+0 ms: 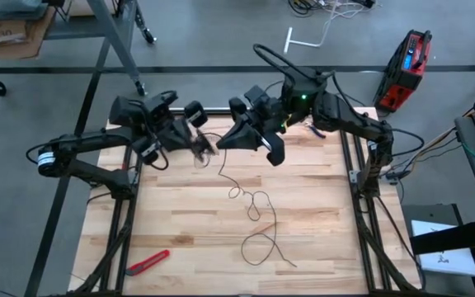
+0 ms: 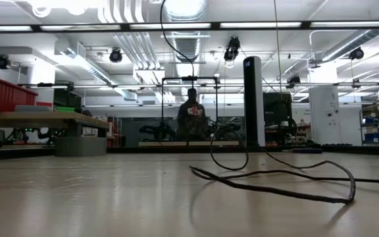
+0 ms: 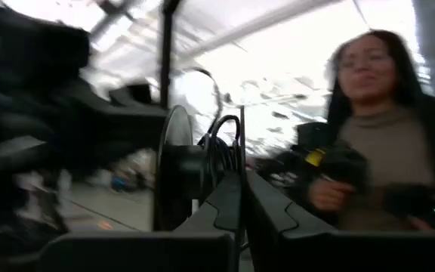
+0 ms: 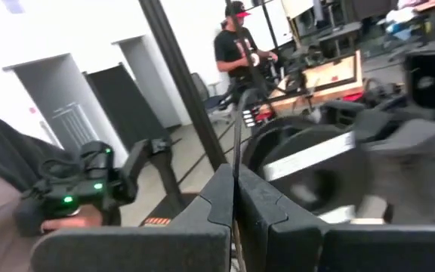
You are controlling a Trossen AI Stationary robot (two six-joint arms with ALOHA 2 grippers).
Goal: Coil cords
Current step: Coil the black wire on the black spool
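The thin black cord lies in loose loops on the wooden table and rises from them to the two grippers above its far middle. A small loose coil of the cord, with several turns in it, is held up off the table by my left gripper, which is shut on it. My right gripper stands close beside the coil and is shut on the cord. The low view shows the cord's loops resting on the table and one strand climbing out of the picture. My left gripper pinches the coiled turns of cord between its two fingers. The coil is lifted clear of the table. My right gripper pinches the single strand of cord between its two fingers, close to the coil. The fingers lie across the strand, which runs straight out from between them. From this hold the cord drops slack to the loops on the table.
A red-handled tool lies near the table's front left corner. A red case stands on the floor beyond the far right corner. People show in the room behind, in both wrist views and the low view.
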